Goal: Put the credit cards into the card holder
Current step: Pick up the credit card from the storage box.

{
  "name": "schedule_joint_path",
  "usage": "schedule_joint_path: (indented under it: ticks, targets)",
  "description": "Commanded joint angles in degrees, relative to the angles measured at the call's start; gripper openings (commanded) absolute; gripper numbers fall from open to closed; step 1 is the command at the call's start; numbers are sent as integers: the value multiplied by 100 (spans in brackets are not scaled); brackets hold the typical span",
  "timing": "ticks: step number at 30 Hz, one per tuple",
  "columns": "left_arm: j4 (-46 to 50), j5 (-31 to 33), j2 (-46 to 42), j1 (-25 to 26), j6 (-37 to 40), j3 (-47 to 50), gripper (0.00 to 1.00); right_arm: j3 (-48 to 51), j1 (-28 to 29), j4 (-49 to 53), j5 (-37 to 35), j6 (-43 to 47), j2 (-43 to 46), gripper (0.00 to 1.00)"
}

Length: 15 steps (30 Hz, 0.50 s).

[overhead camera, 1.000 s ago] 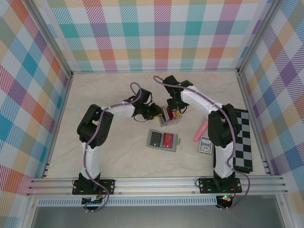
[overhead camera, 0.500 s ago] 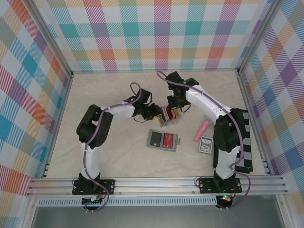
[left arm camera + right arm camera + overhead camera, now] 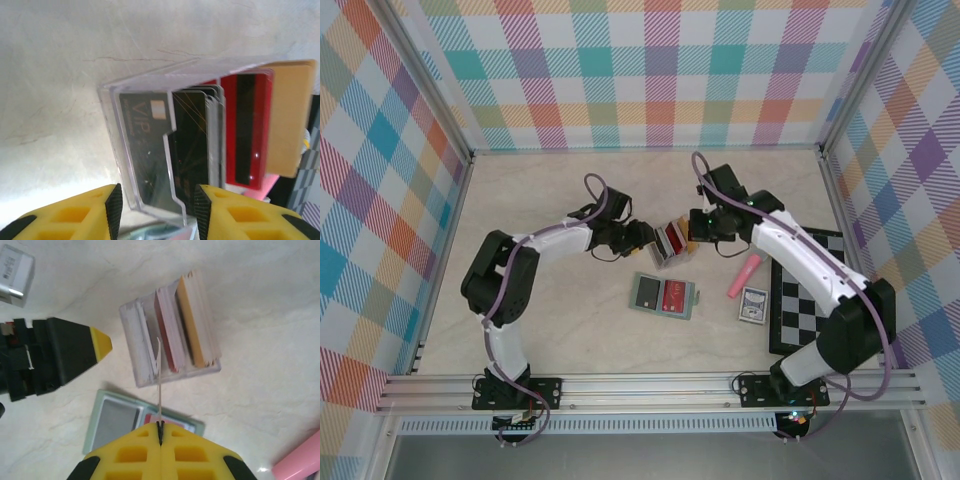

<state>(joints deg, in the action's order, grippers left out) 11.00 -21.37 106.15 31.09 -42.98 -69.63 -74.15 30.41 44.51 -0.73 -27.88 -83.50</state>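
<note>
Right gripper (image 3: 160, 427), newly swung rightward, pinches one card (image 3: 159, 371) over rack (image 3: 192, 322); left gripper (image 3: 157, 202) wide beside it; holder (image 3: 663, 295) likely next.

The black card (image 3: 145, 150) at the front of the clear rack (image 3: 111, 120) reads "VIP" in pale gold letters.

Bits that were hard to see
The card (image 3: 159, 385) in the right gripper (image 3: 160, 432) was edge-on, so its face and colour could not be told. That gripper hid the near part of the holder (image 3: 114, 416), and the stick (image 3: 300, 462) was cut off at the corner. The left gripper (image 3: 157, 207) ran off the bottom edge and hid the low end of the rack (image 3: 111, 135). From above, the cards (image 3: 672, 242) were too small to count.
</note>
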Motion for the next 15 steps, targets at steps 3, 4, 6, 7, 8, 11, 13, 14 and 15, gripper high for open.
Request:
schedule_joint_path:
  ticks: [3,4,6,7,8,11,13,14,15]
  targets:
    - [203,38,-755,37,201,626,47,1062,12,-668,805,-1018,543,0]
    - [170,-21,-861,37,203,804,47,1286,44,-730,805,-1122,669,0]
    - [103,-121,-1030,35,202,1114,49,1646,139,-866,815,-1286,849,0]
    - [65,-184,-1102,37,188,1270,49,1815,218,-935,769,-1382,919,0]
    - [22,-260,-1158,37,184,1416,49,1956,321,-975,675,-1490,955,0]
    - [-123,-472,-1261,78,143,1741,50,2306,520,-1108,489,-1695,950,0]
    - [-127,-521,-1306,115,150,1850,50,2474,575,-1226,451,-1751,941,0]
    - [-125,-542,-1307,140,178,1890,50,2552,593,-1299,450,-1782,933,0]
    - [-116,-552,-1309,156,191,1921,50,2614,612,-1365,446,-1803,924,0]
